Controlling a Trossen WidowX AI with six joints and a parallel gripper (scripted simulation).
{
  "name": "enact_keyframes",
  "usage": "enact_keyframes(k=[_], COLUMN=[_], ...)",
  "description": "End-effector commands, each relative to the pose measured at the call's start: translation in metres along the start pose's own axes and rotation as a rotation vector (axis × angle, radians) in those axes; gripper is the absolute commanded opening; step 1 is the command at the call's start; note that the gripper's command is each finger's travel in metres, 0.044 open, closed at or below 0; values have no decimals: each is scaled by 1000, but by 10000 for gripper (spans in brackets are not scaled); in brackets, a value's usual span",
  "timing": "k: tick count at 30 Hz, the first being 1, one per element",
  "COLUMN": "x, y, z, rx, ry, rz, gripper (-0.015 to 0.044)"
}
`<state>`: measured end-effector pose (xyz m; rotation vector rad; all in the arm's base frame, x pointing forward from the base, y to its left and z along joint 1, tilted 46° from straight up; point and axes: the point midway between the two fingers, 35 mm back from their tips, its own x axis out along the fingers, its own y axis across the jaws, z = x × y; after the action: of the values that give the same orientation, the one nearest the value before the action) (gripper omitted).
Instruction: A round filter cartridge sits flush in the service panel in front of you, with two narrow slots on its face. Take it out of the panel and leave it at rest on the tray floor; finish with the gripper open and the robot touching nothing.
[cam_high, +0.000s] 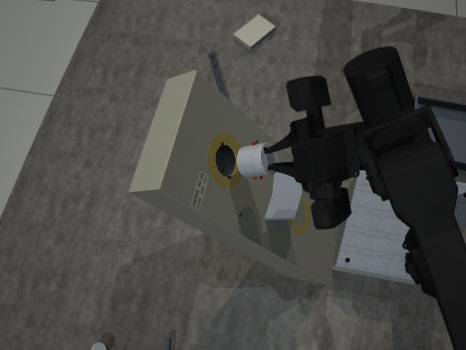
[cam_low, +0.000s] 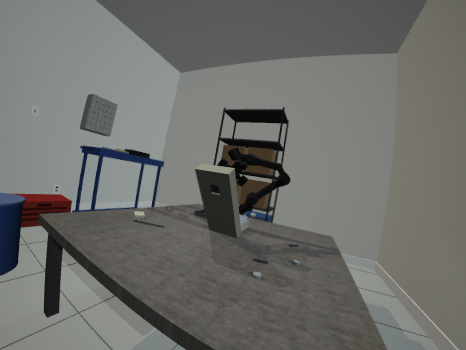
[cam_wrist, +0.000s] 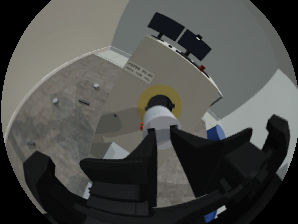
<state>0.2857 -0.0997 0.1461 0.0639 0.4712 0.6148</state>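
While the gripper (cam_high: 270, 158) clamps the white filter cartridge (cam_high: 252, 161) by its face, the cartridge hangs clear of the panel (cam_high: 190, 150), at 3 o'clock from its dark socket (cam_high: 226, 160); tray (cam_high: 372, 235) lies at 3 o'clock.

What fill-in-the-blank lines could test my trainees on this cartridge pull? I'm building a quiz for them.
1. The gripper is shut on the white ____.
2. The filter cartridge is now fully ____ of the service panel.
3. The round hole it came from is ringed in ____.
4. The cartridge is held in the air, not yet resting on the ____.

Missing words: filter cartridge; out; yellow; tray
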Motion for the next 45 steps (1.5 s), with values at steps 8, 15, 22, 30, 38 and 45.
enact_keyframes(k=[8,15,22,30,38,45], x=[3,7,7,7,2,-2], y=[24,39,35,35,15,-8], z=[-27,-45,-43,-43,-17,13], rx=[-14,-14,6,6,-14,-14], ry=[-7,-7,2,2,-7,-8], rz=[-6,-6,2,2,-6,-6], gripper=[0,0,92,92,92,92])
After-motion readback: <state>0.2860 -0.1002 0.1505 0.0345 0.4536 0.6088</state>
